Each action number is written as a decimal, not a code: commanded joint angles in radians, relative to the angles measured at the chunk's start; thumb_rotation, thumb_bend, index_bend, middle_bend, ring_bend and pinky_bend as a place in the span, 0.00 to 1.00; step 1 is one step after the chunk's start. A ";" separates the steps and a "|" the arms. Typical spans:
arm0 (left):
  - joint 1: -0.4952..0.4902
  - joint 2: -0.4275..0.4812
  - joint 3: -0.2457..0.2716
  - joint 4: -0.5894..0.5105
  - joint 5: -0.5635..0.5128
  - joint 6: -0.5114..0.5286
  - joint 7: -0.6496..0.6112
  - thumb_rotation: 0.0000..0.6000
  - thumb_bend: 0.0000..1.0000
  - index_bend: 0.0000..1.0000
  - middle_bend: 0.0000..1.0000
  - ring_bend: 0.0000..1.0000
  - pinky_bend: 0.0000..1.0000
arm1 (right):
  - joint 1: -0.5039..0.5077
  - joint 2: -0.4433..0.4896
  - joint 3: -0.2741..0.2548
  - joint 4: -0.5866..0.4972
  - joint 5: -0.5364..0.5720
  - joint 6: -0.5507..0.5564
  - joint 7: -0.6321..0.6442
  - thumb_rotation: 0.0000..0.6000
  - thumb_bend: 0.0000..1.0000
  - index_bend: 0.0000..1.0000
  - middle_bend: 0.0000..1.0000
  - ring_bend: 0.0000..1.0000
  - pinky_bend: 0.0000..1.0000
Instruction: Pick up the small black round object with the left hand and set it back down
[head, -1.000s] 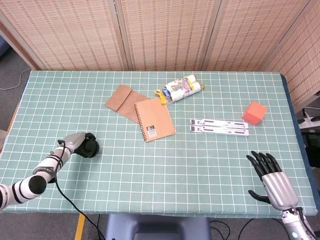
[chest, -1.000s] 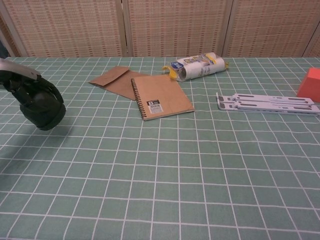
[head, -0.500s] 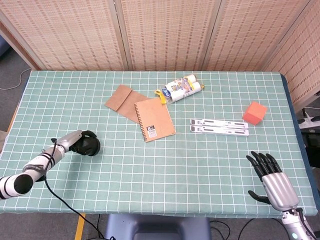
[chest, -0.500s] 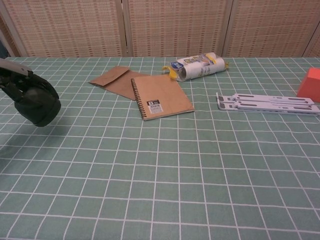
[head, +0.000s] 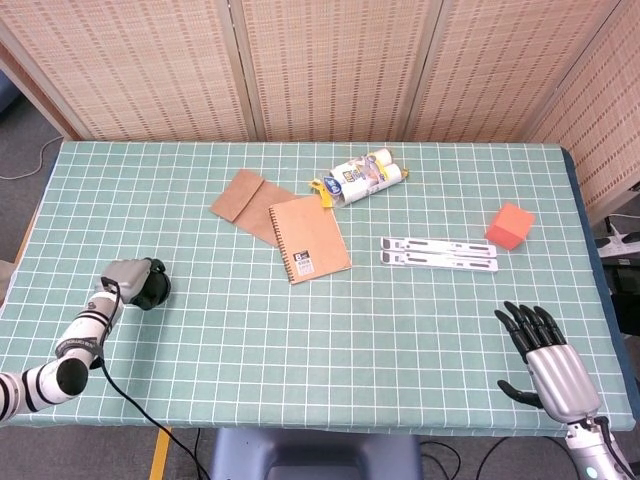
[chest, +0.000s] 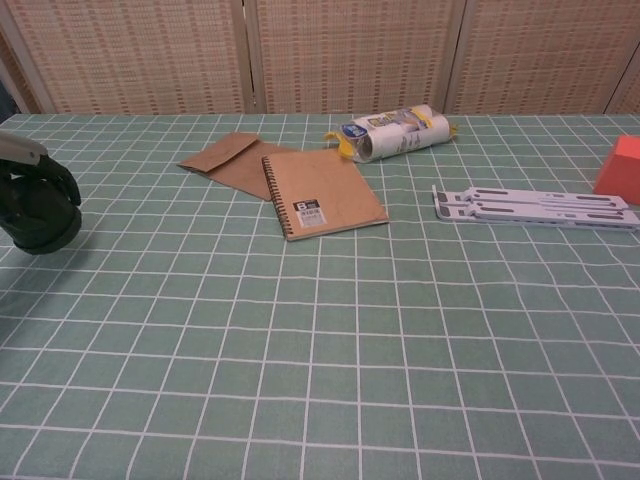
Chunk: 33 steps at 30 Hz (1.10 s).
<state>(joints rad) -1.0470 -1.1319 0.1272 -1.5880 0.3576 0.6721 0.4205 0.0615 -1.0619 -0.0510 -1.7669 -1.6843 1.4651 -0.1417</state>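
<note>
The small black round object is at the left of the green gridded table, wrapped by my left hand. In the chest view the same object sits at the far left edge under the dark fingers of my left hand; a faint shadow lies just beside it, and I cannot tell whether it touches the cloth. My right hand hangs off the near right corner of the table, fingers spread and holding nothing. It shows only in the head view.
A brown envelope and a spiral notebook lie mid-table. Behind them is a wrapped pack of rolls. A flat white stand and an orange block lie on the right side.
My left hand has carried the black round object leftward, toward the table's left edge, and it looks about as high as before in the chest view. The right hand has stayed put.
</note>
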 joint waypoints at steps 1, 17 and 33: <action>-0.012 -0.019 0.019 0.008 -0.021 -0.016 0.010 1.00 0.44 0.55 0.55 0.60 0.83 | -0.001 -0.006 0.001 0.005 -0.006 0.007 -0.004 1.00 0.09 0.00 0.00 0.00 0.00; 0.032 -0.104 0.024 0.093 0.038 -0.006 -0.016 1.00 0.44 0.08 0.07 0.12 0.38 | 0.001 -0.016 -0.001 0.012 -0.013 0.002 0.005 1.00 0.09 0.00 0.00 0.00 0.00; 0.073 -0.074 -0.009 0.062 0.135 0.011 -0.054 1.00 0.42 0.00 0.00 0.00 0.10 | -0.004 -0.030 0.008 0.019 -0.015 0.023 0.006 1.00 0.09 0.00 0.00 0.00 0.00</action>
<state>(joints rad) -0.9763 -1.2153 0.1222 -1.5166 0.4870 0.6883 0.3716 0.0572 -1.0915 -0.0437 -1.7477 -1.6989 1.4877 -0.1360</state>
